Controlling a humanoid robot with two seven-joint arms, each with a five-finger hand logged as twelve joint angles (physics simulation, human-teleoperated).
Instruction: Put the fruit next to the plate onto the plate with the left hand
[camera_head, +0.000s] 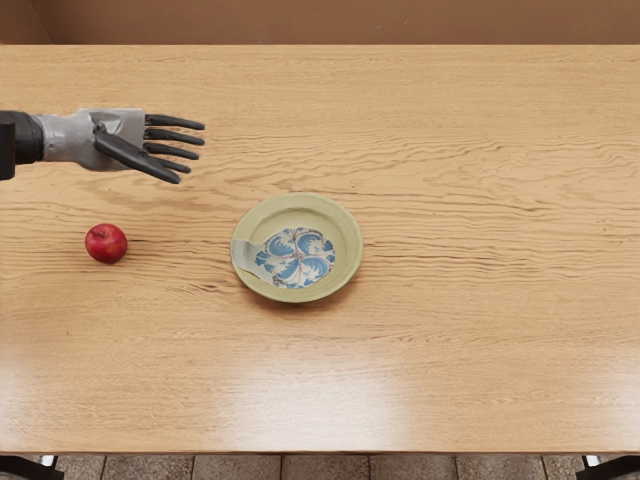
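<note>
The left robot hand is hovering with fingers spread and holding nothing, far of the red apple sitting on the table left of the plate, so reaching seems underway, needing a descent onto the fruit.

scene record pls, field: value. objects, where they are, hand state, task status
surface: wooden table
fruit: red apple, on the table, left of the plate, apart from it
plate: green rim, blue pattern, near table centre, nothing on it
left hand: enters from the left edge, fingers spread, holding nothing, further up in the picture than the apple, not touching it
right hand: not in view
task status: apple not grasped, not yet on the plate
</note>
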